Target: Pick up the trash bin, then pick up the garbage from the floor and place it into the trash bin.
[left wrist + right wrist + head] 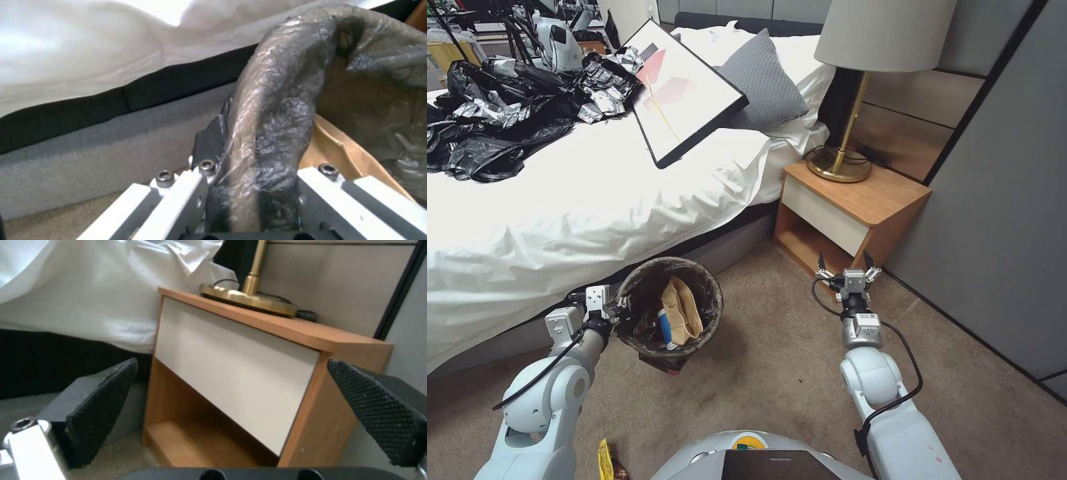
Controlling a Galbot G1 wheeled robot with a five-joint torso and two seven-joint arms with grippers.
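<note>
The trash bin (647, 277), lined with a dark bag, is held in front of the bed's side. My left gripper (620, 311) is shut on its left rim. In the left wrist view the bag-covered rim (276, 100) runs between the fingers of the left gripper (249, 203). Inside the bin lie crumpled brown paper (682, 308) (331, 148) and a blue-white cup (664, 327). A yellow wrapper (605, 460) lies on the floor (774, 360) by my base. My right gripper (848, 264) (240, 406) hangs open and empty in front of the nightstand, its black pads (104, 403) wide apart.
The white bed (560, 220) fills the left, with black bags (494, 127), a framed picture (684, 90) and a grey pillow on it. A wooden nightstand (854, 200) (249, 373) carries a brass lamp (840, 163). A grey wall panel (1000, 220) closes the right side.
</note>
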